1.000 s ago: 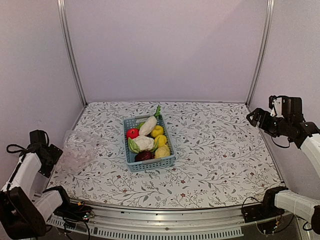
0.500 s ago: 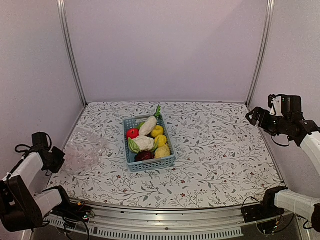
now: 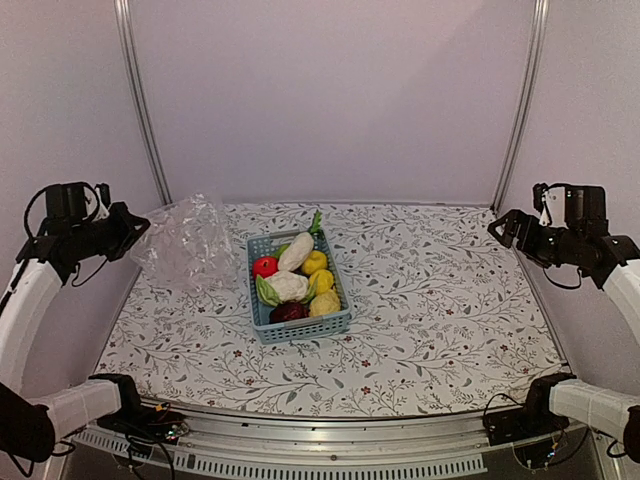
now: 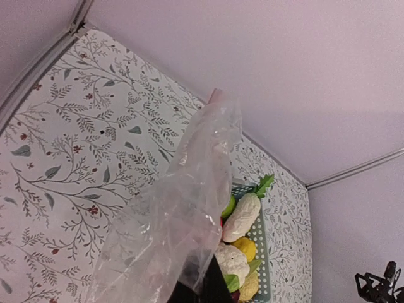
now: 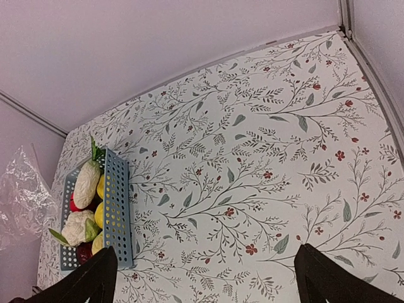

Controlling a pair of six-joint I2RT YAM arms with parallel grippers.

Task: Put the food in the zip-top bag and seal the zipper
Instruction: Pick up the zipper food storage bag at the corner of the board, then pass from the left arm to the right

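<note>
Left gripper [image 3: 138, 226] clamped on crinkly clear plastic zip-top bag [image 3: 190, 248], lifted off floral table [image 3: 430, 320], left of light-blue plastic basket [image 3: 300, 329] holding toy food [image 3: 290, 287]; right gripper [image 3: 497, 228] wide apart, empty.

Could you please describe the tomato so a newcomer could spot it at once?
At the middle of the floral table stands a light-blue basket of toy food. The tomato sits against its left wall, beside the white radish. It is the only bright red piece.
</note>
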